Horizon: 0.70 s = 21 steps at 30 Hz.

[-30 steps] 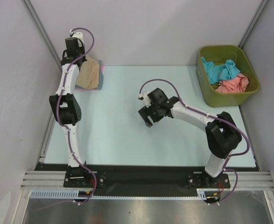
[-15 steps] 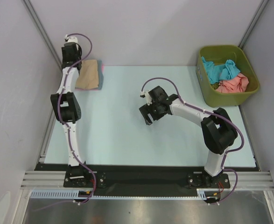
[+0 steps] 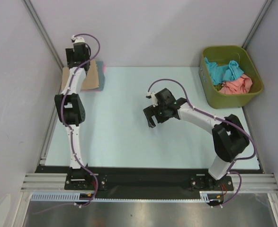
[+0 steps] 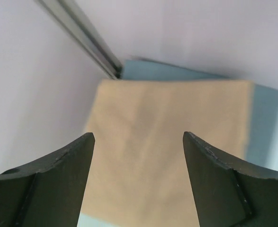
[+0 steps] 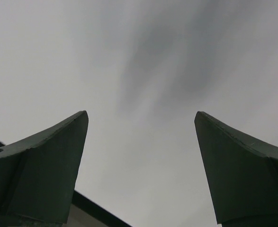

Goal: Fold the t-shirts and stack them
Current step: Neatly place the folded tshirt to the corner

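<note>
Room first: the near half of the worktop (image 3: 115,142) carries nothing btwn the two arm bases, so either arm has free swing there. Mid-worktop, the right claw (image 3: 150,119) hovers w/ jaws wide apart and nothing in them; its own cam shows only blurred grey. Far left corner: the tan t-shirt (image 4: 176,109) lies folded flat on top of the stack, w/ a pink t-shirt (image 3: 102,72) edge peeking out on the right. The left claw (image 4: 139,137) hangs over it, jaws apart, no cloth gripped; whether the tips touch it, can't tell. Far right: the olive bin (image 3: 226,48) holds a teal t-shirt (image 3: 221,71) and a salmon t-shirt (image 3: 236,86), both crumpled. Judgement: the tan one looks stacked, so the step in hand = clearing off it. Next move prob. calls for lifting the left arm straight up so the fingers don't drag the top layer, then a reach into the bin for another shirt. Tight spots: the stack sits hard by the side wall (image 3: 15,94) and the corner post (image 4: 82,33), so little sideways room there; the bin rim is an edge to clear.
</note>
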### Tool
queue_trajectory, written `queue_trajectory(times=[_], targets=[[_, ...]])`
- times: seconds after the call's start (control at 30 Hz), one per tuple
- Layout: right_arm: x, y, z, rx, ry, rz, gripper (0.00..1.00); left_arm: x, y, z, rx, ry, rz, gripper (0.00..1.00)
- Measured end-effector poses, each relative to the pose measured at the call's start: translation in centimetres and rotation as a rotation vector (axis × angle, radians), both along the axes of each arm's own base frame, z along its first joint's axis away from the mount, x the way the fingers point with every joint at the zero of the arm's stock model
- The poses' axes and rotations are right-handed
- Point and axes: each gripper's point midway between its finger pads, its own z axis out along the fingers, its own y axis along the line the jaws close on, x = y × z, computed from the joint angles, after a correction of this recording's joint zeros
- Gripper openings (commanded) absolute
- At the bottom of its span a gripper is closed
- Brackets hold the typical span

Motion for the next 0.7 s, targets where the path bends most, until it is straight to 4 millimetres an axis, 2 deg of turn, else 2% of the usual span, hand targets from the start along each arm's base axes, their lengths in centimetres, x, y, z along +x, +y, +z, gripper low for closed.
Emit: queue_trajectory(times=[0.1, 0.23, 0.37, 0.47, 0.57, 0.7], targets=[[-0.7, -0.4, 1.4, 0.064, -0.024, -0.038, 1.0, -1.3, -4.8, 1.0, -0.03, 0.022, -0.063, 0.81], [-1.9, -2.5, 2.8, 0.154, -0.042, -0.131, 1.0, -4.6, -14.6, 2.7, -0.092, 0.046, -0.206, 0.81], [-2.9, -5.3, 3.9, 0.248, -0.064, -0.26, 1.0, -10.2, -24.9, 3.8, -0.172, 0.087, -0.396, 0.8], [-4.0, -7.5, 4.4, 0.326, -0.076, -0.376, 1.0, -15.1, -30.5, 3.8, -0.281, 0.124, -0.522, 0.8], [-4.9, -9.3, 4.2, 0.407, -0.08, -0.488, 1.0, -21.1, -33.5, 2.6, -0.424, 0.172, -0.598, 0.81], [-6.6, -11.5, 2.9, 0.521, -0.064, -0.649, 1.0, -29.6, -35.2, -0.6, -0.642, 0.24, -0.657, 0.82]])
